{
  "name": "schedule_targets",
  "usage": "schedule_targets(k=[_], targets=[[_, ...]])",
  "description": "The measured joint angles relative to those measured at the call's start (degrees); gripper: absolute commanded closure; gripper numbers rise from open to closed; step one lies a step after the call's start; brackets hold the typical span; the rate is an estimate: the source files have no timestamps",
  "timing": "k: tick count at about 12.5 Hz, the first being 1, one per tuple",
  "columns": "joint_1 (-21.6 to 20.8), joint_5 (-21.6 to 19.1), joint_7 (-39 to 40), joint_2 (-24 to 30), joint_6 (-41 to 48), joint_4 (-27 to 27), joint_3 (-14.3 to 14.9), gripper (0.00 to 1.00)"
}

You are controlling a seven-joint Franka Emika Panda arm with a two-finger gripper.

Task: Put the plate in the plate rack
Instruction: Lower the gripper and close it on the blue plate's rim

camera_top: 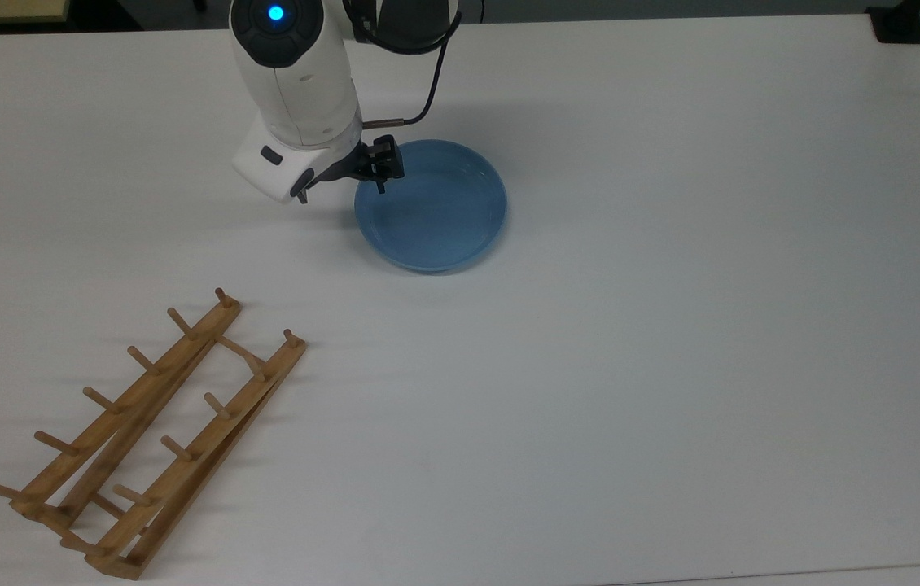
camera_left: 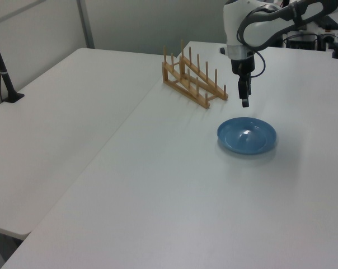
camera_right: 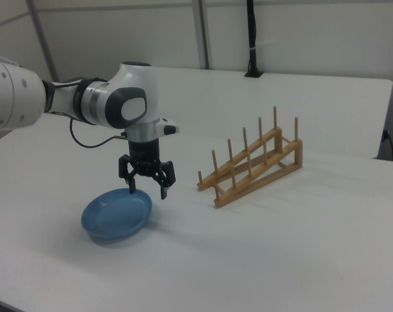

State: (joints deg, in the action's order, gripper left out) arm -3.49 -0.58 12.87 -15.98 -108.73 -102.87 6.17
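The light-blue plate (camera_top: 431, 205) (camera_left: 247, 135) (camera_right: 116, 214) lies flat on the white table. My gripper (camera_top: 341, 193) (camera_left: 245, 102) (camera_right: 148, 191) hangs open and pointing down, a little above the plate's rim on the top view's left side. One finger is over the plate's inside and the other is outside the rim, with nothing held. The wooden plate rack (camera_top: 142, 431) (camera_left: 193, 81) (camera_right: 252, 168) stands empty, well apart from the plate, at the top view's lower left.
A black clamp (camera_top: 900, 24) sits at the table's far right corner in the top view. A black post (camera_left: 4, 73) (camera_right: 252, 39) stands on the adjoining table. Wide bare tabletop (camera_top: 672, 366) lies between plate and rack.
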Motion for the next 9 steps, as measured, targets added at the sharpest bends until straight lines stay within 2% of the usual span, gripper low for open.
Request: schedule_targets(k=[9], targets=[[-0.06,0.00,0.16,0.11,0.00,0.47,0.00,0.00]])
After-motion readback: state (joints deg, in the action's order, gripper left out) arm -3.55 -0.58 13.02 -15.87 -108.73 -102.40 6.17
